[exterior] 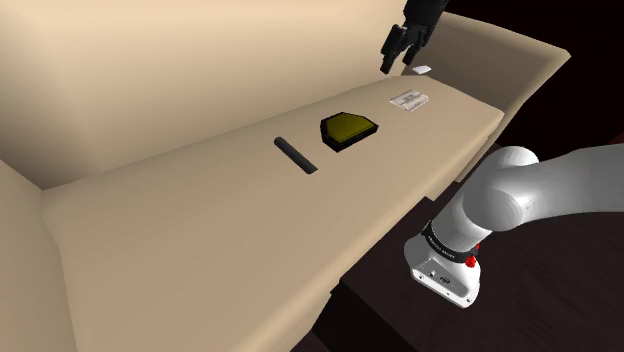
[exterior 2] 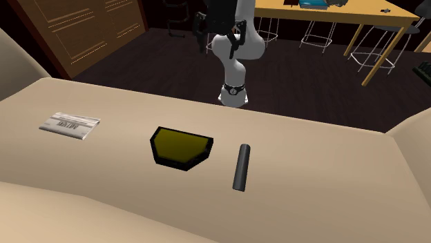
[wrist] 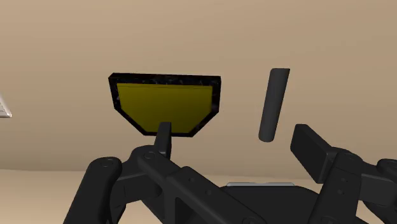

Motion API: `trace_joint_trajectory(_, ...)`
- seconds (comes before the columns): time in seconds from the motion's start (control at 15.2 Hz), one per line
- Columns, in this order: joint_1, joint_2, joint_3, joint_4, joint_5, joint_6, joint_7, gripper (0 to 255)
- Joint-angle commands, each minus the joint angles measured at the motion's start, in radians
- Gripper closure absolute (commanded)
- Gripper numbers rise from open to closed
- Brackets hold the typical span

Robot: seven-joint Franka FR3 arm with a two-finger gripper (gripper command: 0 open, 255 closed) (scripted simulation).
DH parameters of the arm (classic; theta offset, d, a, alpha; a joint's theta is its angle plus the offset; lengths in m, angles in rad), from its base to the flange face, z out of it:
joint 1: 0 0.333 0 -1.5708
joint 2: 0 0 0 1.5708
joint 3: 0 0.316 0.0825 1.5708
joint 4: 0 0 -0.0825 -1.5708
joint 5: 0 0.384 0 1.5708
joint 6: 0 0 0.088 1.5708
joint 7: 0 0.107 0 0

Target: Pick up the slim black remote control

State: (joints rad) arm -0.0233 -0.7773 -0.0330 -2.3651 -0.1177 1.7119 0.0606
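Remote (exterior 2: 240, 167) is a slim, matte-black rounded bar beside a yellow tray (exterior 2: 181, 146).

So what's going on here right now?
The claw of the white arm hangs open and empty above the beige cushion. The slim black remote lies untouched on that cushion, close beside a black-rimmed yellow tray but apart from it, with a printed paper farther along. Nothing is grasped yet.

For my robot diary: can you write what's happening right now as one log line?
gripper: open, in the air | remote: lying flat, not held | yellow tray: beside remote
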Motion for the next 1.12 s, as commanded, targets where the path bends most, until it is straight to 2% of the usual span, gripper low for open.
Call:
trace_joint_trajectory(0.0, 0.000, 0.000, 0.000, 0.000, 0.000, 0.000, 0.000, 0)
trace_joint_trajectory(0.53, 0.028, 0.163, 0.027, -0.108, 0.056, 0.235, 0.075, 0)
trace_joint_trajectory(1.06, 0.062, 0.401, 0.056, -0.137, 0.115, 0.472, 0.133, 0)
